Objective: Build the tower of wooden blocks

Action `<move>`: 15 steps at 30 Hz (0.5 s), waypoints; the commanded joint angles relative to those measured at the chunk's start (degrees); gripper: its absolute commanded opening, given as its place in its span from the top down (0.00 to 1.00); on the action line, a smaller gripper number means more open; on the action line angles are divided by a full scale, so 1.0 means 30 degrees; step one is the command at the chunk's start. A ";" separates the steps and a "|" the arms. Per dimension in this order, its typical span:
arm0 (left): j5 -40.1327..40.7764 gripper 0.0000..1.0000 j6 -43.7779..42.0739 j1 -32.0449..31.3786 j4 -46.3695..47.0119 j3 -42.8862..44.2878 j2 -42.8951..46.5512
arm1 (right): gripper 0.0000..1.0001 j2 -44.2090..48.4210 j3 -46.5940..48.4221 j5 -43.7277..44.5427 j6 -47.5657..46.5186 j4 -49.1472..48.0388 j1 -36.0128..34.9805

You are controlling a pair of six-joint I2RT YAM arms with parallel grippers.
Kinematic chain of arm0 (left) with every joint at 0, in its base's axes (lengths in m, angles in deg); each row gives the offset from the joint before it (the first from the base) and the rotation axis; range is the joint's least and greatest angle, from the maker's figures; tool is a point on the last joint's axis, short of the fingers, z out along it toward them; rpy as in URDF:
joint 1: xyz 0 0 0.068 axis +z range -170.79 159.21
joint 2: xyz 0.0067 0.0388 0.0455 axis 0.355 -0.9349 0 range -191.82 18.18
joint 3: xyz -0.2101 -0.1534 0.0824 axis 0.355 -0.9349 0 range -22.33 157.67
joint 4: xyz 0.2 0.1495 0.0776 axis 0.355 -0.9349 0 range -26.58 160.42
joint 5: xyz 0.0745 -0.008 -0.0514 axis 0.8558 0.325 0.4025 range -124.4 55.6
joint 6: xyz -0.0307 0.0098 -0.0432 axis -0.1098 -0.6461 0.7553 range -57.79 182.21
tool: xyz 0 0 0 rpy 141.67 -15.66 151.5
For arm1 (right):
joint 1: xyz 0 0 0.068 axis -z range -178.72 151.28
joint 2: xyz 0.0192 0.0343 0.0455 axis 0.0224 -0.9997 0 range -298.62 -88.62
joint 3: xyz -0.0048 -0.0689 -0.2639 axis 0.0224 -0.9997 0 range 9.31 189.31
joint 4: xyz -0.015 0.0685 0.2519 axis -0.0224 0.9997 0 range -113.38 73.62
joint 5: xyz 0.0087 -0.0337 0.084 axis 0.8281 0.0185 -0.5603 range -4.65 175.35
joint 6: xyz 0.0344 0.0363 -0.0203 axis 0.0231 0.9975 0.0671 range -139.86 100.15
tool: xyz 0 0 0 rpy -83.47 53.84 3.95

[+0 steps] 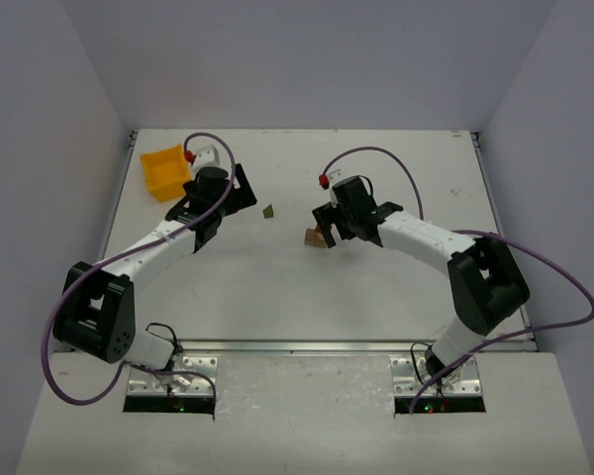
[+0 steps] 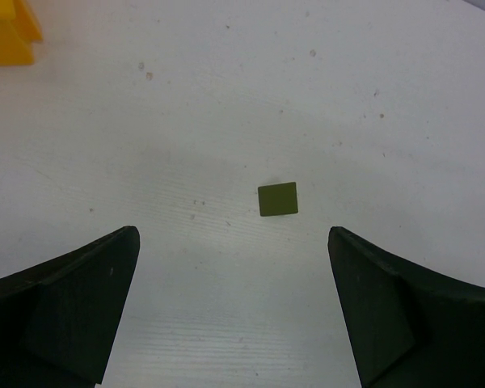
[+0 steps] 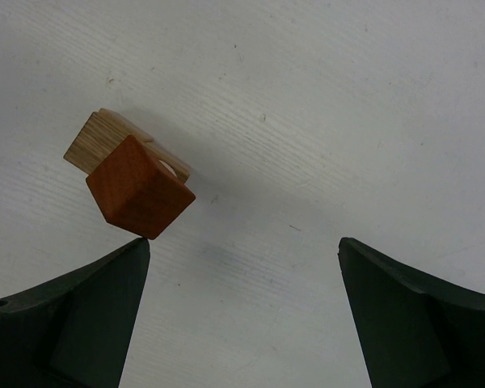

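Counter (image 1: 376, 287) carries the wood block tower (image 3: 137, 182), a dark red block atop a tan one, just beside one finger of the right gripper (image 3: 242, 242), whose jaws stand wide apart and empty. The left gripper (image 2: 231, 234), likewise spread, hovers near a lone olive-green block (image 2: 277, 199). A yellow bin (image 1: 165, 171) sits at the far left.

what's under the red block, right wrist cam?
A tan block, rotated off the red block and poking out on its far side. Most of its top is covered, so whether anything else sits between or below them can't be seen.
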 commanded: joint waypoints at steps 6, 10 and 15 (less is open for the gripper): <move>-0.1781 0.00 -0.0329 0.0213 0.0360 0.1062 -0.0698 | 0.01 0.2666 -0.0736 -0.1034 0.0799 -0.0070 -0.0130; -0.3607 0.00 -0.0406 0.0213 -0.0613 0.1898 -0.1815 | 0.01 0.4575 -0.2262 -0.1250 0.1291 -0.0319 -0.0149; -0.5579 0.00 -0.0229 0.0165 -0.1573 0.4202 -0.3902 | 0.01 0.7583 -0.3955 -0.0698 0.2178 -0.0558 -0.0126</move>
